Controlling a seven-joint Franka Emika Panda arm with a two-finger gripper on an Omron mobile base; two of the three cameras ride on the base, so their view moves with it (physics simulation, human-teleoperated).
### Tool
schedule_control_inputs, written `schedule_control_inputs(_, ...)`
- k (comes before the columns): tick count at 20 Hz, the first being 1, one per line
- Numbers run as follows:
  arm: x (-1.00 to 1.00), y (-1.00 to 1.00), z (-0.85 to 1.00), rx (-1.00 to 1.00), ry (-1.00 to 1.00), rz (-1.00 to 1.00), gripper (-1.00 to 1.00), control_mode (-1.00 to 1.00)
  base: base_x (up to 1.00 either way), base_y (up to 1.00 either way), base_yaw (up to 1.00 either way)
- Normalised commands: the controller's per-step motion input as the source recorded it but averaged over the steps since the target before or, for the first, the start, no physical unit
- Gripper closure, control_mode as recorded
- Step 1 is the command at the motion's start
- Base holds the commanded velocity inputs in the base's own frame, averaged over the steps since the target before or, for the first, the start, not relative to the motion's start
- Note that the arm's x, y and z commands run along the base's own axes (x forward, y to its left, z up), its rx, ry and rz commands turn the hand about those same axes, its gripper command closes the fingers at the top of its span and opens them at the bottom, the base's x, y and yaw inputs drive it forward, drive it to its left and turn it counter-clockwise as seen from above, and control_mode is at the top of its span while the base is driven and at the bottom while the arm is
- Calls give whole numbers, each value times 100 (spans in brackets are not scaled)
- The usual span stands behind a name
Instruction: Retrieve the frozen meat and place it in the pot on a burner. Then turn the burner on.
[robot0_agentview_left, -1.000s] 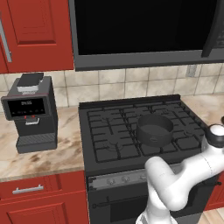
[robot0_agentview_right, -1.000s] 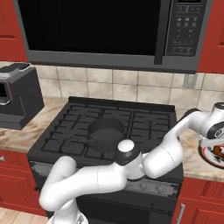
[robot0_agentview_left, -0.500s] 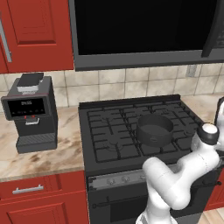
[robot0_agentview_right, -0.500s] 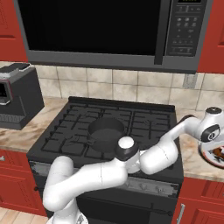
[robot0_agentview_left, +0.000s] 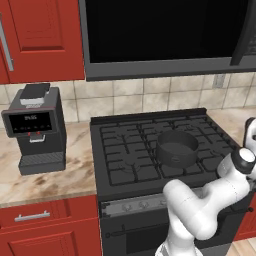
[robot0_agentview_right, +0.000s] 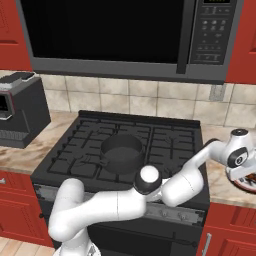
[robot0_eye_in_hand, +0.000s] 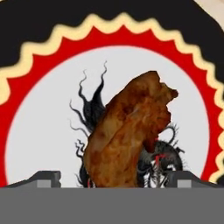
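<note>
I see the pot (robot0_agentview_left: 176, 147) on the stove (robot0_agentview_left: 150, 150), at 9 o'clock from the plate (robot0_eye_in_hand: 39, 118) on the worktop (robot0_agentview_right: 222, 177). The frozen meat (robot0_eye_in_hand: 129, 131) lies on that plate. Fingers (robot0_eye_in_hand: 46, 178) stand wide, flanking it. I judge it stiff, light, possibly slick; grip across the narrow waist.

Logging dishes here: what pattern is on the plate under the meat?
The plate has a black rim, cream scalloped edging, red band and pale centre with black swirls; hand view shows it best.
</note>
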Motion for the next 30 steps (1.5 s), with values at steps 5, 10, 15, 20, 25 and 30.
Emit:
schedule_control_inputs(5, 33, -24, 2, 24, 37, 1, 100, -100, 0, 0, 0)
schedule_control_inputs(10, 21, -13, 0, 32, 47, 0, 100, -100, 0, 0, 0)
schedule_control_inputs(15, 13, -33, 1, 48, 47, 1, 100, -100, 0, 0, 0)
schedule_control_inputs(20, 9, -47, 50, 55, 13, 0, 100, -100, 0, 0, 0)
schedule_control_inputs(25, 15, -17, 97, 46, 0, 0, 100, -100, 0, 0, 0)
schedule_control_inputs(30, 21, -1, 100, 40, 3, 0, 100, -100, 0, 0, 0)
